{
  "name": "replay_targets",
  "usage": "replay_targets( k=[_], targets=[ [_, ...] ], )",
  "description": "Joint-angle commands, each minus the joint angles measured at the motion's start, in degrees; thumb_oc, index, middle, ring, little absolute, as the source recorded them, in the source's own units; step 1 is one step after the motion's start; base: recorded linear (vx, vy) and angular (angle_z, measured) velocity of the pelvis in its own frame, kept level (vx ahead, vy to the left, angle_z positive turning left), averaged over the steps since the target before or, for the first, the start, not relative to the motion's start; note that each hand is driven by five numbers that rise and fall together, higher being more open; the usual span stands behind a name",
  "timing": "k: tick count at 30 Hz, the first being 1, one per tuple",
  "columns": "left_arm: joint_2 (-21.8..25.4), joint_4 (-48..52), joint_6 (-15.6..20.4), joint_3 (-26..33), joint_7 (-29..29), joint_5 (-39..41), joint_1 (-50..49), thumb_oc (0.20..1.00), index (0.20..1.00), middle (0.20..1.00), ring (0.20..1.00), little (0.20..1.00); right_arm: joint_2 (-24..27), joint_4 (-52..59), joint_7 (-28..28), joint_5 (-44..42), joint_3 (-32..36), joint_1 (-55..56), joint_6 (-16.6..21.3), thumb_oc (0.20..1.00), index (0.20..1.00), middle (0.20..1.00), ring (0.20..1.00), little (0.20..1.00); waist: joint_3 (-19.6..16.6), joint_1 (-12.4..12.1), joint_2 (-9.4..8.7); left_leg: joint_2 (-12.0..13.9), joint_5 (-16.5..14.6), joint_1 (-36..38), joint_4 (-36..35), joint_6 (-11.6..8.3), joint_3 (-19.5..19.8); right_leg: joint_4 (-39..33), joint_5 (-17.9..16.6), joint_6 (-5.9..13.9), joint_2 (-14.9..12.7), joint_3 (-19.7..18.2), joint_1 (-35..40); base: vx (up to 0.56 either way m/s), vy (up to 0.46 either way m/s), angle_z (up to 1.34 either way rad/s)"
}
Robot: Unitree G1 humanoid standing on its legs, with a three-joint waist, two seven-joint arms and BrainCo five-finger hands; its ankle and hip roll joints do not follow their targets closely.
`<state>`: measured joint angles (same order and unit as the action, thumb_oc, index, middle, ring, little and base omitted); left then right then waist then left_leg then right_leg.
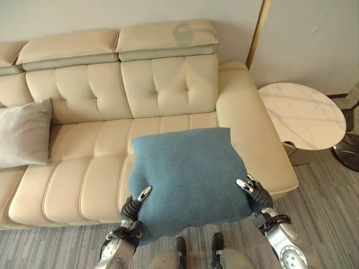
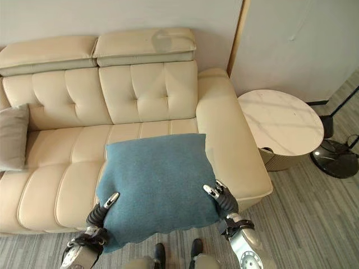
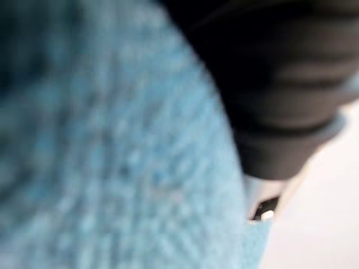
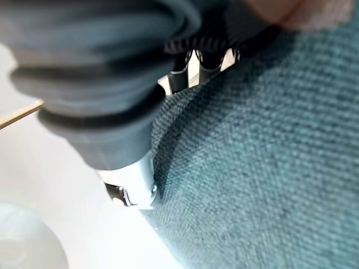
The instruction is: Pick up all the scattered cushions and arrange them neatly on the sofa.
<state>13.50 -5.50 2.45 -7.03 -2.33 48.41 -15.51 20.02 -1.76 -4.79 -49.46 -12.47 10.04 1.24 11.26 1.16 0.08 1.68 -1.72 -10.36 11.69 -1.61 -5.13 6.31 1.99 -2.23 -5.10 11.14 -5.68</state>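
Observation:
I hold a teal-blue cushion (image 1: 188, 176) flat between both hands, above the front of the right-hand seat of the cream leather sofa (image 1: 84, 179). My left hand (image 1: 134, 206) grips its near left edge with the thumb pressed on top. On the near right edge my right hand (image 1: 257, 193) grips the same way. Close up, the left wrist view has the blue fabric (image 3: 112, 157) against that hand's cover, and the right wrist view has the weave (image 4: 269, 157) against my right hand (image 4: 101, 84). A grey cushion (image 1: 22, 131) leans against the sofa's back at the left.
A round marble-topped side table (image 1: 303, 115) stands just right of the sofa's wide right armrest (image 1: 247, 117). A dark round stand base (image 2: 336, 157) sits on the grey carpet beyond the table. The middle seats are bare.

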Motion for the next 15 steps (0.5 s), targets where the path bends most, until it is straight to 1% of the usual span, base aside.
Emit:
replay_targets(
  k=[1, 2, 3, 4, 5, 7, 8, 9, 10, 12, 14, 15],
  targets=[
    [-1.32, 7.82, 4.15, -0.99, 2.22, -0.84, 4.01, 0.200, 0.200, 0.200, 0.200, 0.200, -2.28, 5.19, -2.10, 0.71, -1.38, -2.96, 3.49, 0.200, 0.200, 0.200, 0.200, 0.200, -1.61, -0.25, -0.43, 6.60, 4.64, 2.66, -9.18, -3.36, 1.45, -7.39, 2.02, 7.06, -0.56, -0.14, 6.30, 0.14, 0.093, 0.17],
    [-1.12, 7.36, 4.31, -1.20, 1.69, -1.78, 4.44, 0.200, 0.200, 0.200, 0.200, 0.200, -2.20, 4.61, -1.65, 1.60, -1.22, -2.96, 3.71, 0.200, 0.200, 0.200, 0.200, 0.200, -1.36, -0.38, -0.31, 7.21, 5.77, 2.06, -9.77, -3.72, 1.55, -7.21, 2.32, 7.04, -0.57, -0.06, 6.43, 0.20, 0.144, 0.08],
    [-1.19, 7.12, 4.85, -1.00, 1.79, -1.98, 4.75, 0.200, 0.200, 0.200, 0.200, 0.200, -2.02, 3.92, -1.46, 2.61, -1.02, -3.18, 3.57, 0.200, 0.200, 0.200, 0.200, 0.200, -1.87, -0.40, 0.24, 7.58, 5.16, 3.34, -11.94, -3.86, 1.76, -7.16, 2.70, 7.28, -0.22, -0.49, 6.91, 0.16, 0.119, -0.01],
    [-1.11, 6.70, 4.71, -1.44, 1.77, -2.78, 5.30, 0.200, 0.200, 0.200, 0.200, 0.200, -1.80, 3.04, -1.35, 3.57, -1.24, -3.80, 3.99, 0.200, 0.200, 0.200, 0.200, 0.200, -2.13, -0.40, 0.64, 7.81, 5.79, 3.66, -11.85, -4.26, 2.30, -7.10, 3.02, 7.44, -0.19, -0.31, 7.68, 0.21, 0.150, -0.18],
    [-0.86, 6.51, 5.25, -1.78, 1.73, -4.18, 5.74, 0.200, 0.200, 0.200, 0.200, 0.200, -1.47, 2.59, -0.99, 5.72, -1.41, -4.49, 3.98, 0.200, 0.200, 0.200, 0.200, 0.200, -2.67, -0.35, 0.91, 7.49, 5.61, 4.00, -12.17, -4.40, 2.58, -7.44, 2.98, 7.53, -0.37, -0.66, 8.55, 0.22, 0.143, -0.24],
    [-0.15, 5.24, 5.17, -2.45, 1.63, -6.38, 6.75, 0.200, 0.200, 0.200, 0.200, 0.200, -1.16, 1.13, -0.44, 8.66, -2.21, -5.98, 3.85, 0.200, 0.200, 0.200, 0.200, 0.200, -3.79, -0.54, 1.10, 6.86, 5.15, 6.22, -14.01, -4.34, 2.46, -8.17, 2.88, 7.63, -0.72, -1.25, 9.94, 0.19, 0.114, -0.25],
    [-0.15, 5.21, 5.19, -2.45, 1.63, -6.39, 6.78, 0.200, 0.200, 0.200, 0.200, 0.200, -1.17, 1.11, -0.44, 8.67, -2.21, -6.00, 3.86, 0.200, 0.200, 0.200, 0.200, 0.200, -3.67, -0.59, 1.08, 6.86, 5.17, 6.43, -14.12, -4.34, 2.39, -8.20, 2.87, 7.63, -0.72, -1.30, 10.07, 0.18, 0.098, -0.33],
    [0.77, 4.14, 5.26, -2.74, 1.29, -8.65, 8.03, 0.200, 0.200, 0.200, 0.200, 0.200, -0.92, 0.21, 0.38, 11.40, -2.54, -7.35, 3.96, 0.200, 0.200, 0.200, 0.200, 0.200, -4.41, -0.66, 0.95, 6.52, 4.88, 7.39, -14.65, -4.28, 2.11, -8.73, 2.78, 7.94, -1.08, -1.36, 10.67, 0.24, 0.165, -0.17],
    [3.25, 1.04, 5.53, -3.97, -0.31, -13.88, 12.18, 0.200, 0.200, 0.200, 0.200, 0.200, -0.13, -2.23, 2.81, 17.19, -3.77, -11.90, 3.90, 0.200, 0.200, 0.200, 0.200, 0.200, -4.82, -1.12, 0.31, 5.91, 4.19, 9.14, -15.41, -3.82, 1.11, -9.44, 2.62, 8.39, -1.68, -2.19, 11.32, 0.26, 0.196, -0.05],
    [5.46, -2.65, 5.76, -6.13, -2.48, -16.72, 18.48, 0.200, 0.200, 0.200, 0.200, 0.200, 0.39, -4.51, 5.88, 20.47, -5.45, -18.70, 4.39, 0.200, 0.200, 0.200, 0.200, 0.200, -4.37, -1.15, -0.23, 5.62, 3.61, 8.65, -15.05, -3.38, 0.62, -9.22, 2.32, 8.73, -2.16, -2.79, 10.30, 0.05, 0.118, 0.00],
    [7.46, -7.49, 7.01, -9.56, -5.69, -17.03, 29.57, 0.200, 0.200, 0.200, 0.200, 0.200, 0.35, -8.32, 9.83, 21.70, -7.84, -29.65, 5.37, 0.200, 0.200, 0.200, 0.200, 0.200, -2.14, -1.16, -0.71, 5.47, 3.32, 5.86, -13.94, -2.98, 0.80, -7.97, 2.00, 8.79, -2.48, -3.64, 6.97, -0.24, 0.033, -0.03],
    [8.78, -10.24, 7.93, -11.95, -7.46, -17.12, 37.32, 0.200, 0.200, 0.200, 0.200, 0.200, 0.59, -11.10, 12.16, 22.17, -9.26, -37.10, 6.01, 0.200, 0.200, 0.200, 0.200, 0.200, 0.19, -1.24, -0.88, 5.44, 3.16, 3.16, -12.68, -2.83, 1.11, -6.55, 1.86, 8.71, -2.67, -4.16, 4.07, -0.42, 0.010, -0.04]
  ],
)
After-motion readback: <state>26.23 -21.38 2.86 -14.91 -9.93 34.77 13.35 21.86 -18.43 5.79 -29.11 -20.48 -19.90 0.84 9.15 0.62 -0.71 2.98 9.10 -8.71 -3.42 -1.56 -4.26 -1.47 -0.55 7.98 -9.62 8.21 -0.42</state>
